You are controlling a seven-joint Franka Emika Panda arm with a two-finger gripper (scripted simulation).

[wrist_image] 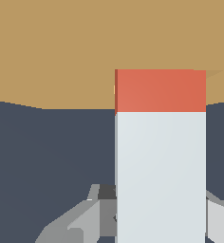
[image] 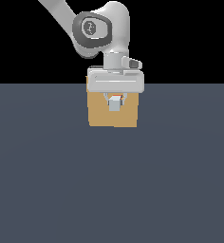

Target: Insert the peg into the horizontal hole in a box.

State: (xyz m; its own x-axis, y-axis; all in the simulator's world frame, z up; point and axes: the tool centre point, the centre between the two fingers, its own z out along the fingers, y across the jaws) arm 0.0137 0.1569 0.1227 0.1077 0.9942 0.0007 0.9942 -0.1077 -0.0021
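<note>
My hand (image: 115, 100) is clamped on the pale end of the peg (wrist_image: 160, 156), a stiff, light-looking bar (likely slick-sided) whose orange end already meets the box (image: 97, 116) face.

Flat slate-grey floor (image: 47, 190) under a plain black backdrop (image: 19, 42).

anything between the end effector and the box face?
Only the peg held in the end effector: the wrist view shows its orange-red end meeting the box. Nothing else shows there.
</note>
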